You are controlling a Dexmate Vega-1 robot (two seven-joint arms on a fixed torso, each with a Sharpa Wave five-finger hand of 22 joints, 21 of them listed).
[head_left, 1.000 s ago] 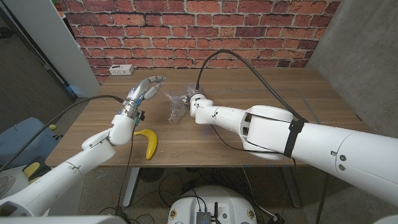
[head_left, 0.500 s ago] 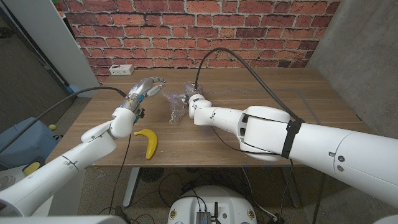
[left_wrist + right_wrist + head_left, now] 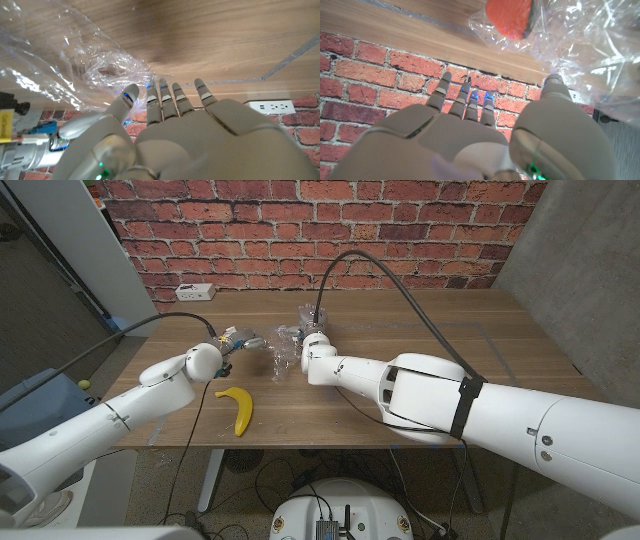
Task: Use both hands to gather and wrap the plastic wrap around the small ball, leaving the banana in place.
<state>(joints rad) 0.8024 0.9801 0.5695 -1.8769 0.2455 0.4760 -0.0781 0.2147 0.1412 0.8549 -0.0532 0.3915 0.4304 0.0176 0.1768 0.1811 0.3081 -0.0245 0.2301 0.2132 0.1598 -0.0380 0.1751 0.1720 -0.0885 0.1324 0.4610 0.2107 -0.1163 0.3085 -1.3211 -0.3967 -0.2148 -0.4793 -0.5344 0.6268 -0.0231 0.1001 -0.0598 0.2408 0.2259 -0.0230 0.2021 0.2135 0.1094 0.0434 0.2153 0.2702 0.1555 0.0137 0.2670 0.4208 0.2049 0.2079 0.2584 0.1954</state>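
the left hand (image 3: 243, 340) is reaching in toward the crumpled plastic wrap (image 3: 283, 348) at mid-table, fingers (image 3: 162, 102) straight and apart, holding nothing, apparently lining up to gather that side. the banana (image 3: 237, 408) is lying apart near the front edge, clear of the work. the small ball (image 3: 509, 16) is sitting red under the film, and the right hand (image 3: 313, 340) is flanking it, fingers extended with nothing visibly held, likely to close in opposite.
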